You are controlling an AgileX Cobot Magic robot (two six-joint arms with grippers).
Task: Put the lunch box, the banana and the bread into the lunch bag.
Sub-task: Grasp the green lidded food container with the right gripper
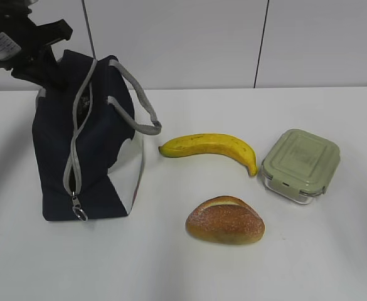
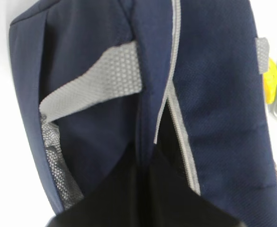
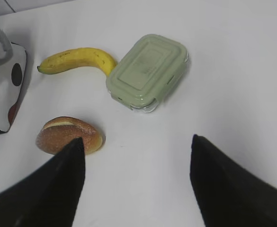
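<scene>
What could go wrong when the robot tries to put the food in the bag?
The lunch bag looks only partly unzipped, a narrow slit, so the lunch box might catch on it. The banana almost touches the lunch box, so grabbing one could bump the other. The tall bag might tip if pushed.

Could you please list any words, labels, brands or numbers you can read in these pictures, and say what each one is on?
No text can be read here.
White sticker on the black robot arm above the navy-blue fabric lunch bag: it has dark print, too small and blurred to read.
Yellow banana, golden-brown bread roll, sage-green-lidded glass lunch box: no lettering visible.
</scene>
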